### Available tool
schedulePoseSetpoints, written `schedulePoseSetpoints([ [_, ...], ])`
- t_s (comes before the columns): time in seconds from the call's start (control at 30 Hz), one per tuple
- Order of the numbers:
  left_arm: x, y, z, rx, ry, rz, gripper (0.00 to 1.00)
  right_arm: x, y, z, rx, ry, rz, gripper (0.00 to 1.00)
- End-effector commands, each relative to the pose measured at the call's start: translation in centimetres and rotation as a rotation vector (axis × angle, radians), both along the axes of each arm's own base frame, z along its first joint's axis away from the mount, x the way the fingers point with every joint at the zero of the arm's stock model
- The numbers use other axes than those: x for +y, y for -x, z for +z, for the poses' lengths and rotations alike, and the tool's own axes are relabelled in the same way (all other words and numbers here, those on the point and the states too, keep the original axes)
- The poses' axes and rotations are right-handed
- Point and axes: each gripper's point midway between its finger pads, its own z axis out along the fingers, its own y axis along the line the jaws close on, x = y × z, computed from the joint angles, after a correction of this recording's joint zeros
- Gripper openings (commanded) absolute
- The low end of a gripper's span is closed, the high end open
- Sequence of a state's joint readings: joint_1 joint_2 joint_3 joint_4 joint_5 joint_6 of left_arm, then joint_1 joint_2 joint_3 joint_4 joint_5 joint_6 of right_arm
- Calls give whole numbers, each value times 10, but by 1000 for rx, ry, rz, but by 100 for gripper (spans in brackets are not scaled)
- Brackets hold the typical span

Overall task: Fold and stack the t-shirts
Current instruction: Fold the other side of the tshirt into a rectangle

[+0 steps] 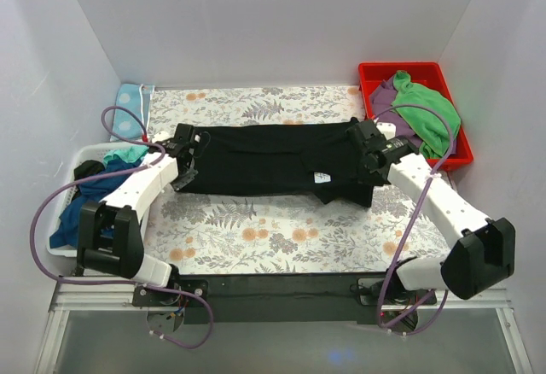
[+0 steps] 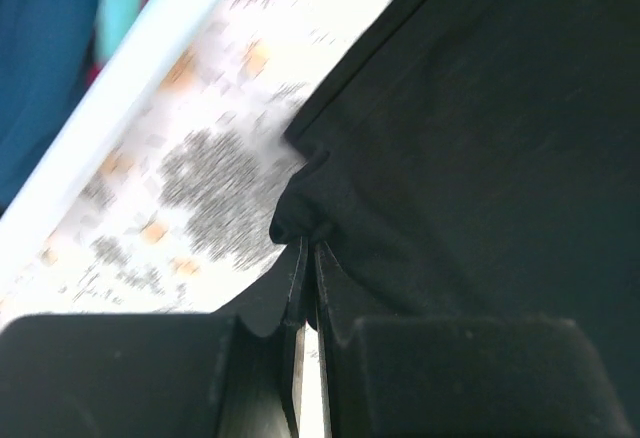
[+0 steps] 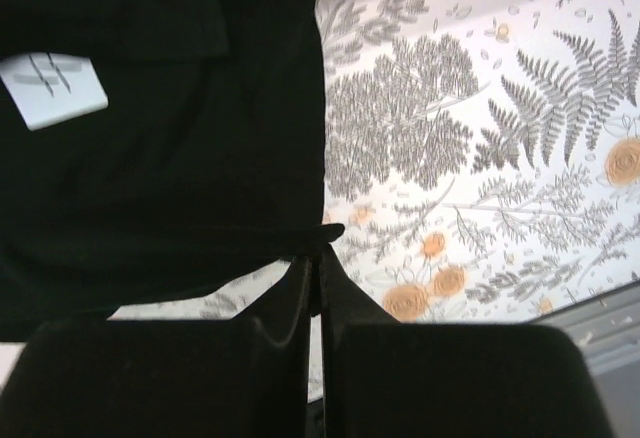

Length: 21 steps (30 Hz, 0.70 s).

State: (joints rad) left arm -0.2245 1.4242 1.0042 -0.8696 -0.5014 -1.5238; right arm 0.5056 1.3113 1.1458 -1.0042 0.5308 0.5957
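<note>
A black t-shirt (image 1: 264, 160) lies stretched in a long band across the middle of the table, its small white label (image 1: 322, 177) near the right end. My left gripper (image 1: 186, 156) is shut on the shirt's left end; in the left wrist view it (image 2: 310, 246) pinches a bunched corner of the black cloth (image 2: 480, 138). At the right end, my right gripper (image 1: 368, 148) is shut on the shirt too. The right wrist view shows it (image 3: 318, 253) clamping the shirt's edge (image 3: 200, 178), with the label (image 3: 52, 88) at upper left.
A white basket (image 1: 72, 156) at the left holds a dark blue shirt (image 1: 72, 212) and a teal one (image 1: 126, 152). At the back right, a red bin (image 1: 401, 67) holds green (image 1: 426, 109) and purple cloth. The floral table cover (image 1: 273, 229) ends near the arm bases.
</note>
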Motion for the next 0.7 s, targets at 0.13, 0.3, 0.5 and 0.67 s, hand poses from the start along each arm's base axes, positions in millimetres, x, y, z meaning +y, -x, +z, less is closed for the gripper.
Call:
schedulePoseSetpoints([
  [0.13, 17, -61, 18, -96, -70, 53, 0, -14, -76, 13, -117, -45, 24, 1],
  [0.3, 27, -82, 7, -77, -101, 51, 0, -13, -117, 7, -122, -73, 46, 1],
  [0.5, 37, -107, -4, -57, -116, 78, 0, 6, -155, -15, -71, -107, 94, 1],
  [0.67, 36, -126, -12, -50, -109, 67, 0, 9, -168, -27, -44, -93, 110, 1],
])
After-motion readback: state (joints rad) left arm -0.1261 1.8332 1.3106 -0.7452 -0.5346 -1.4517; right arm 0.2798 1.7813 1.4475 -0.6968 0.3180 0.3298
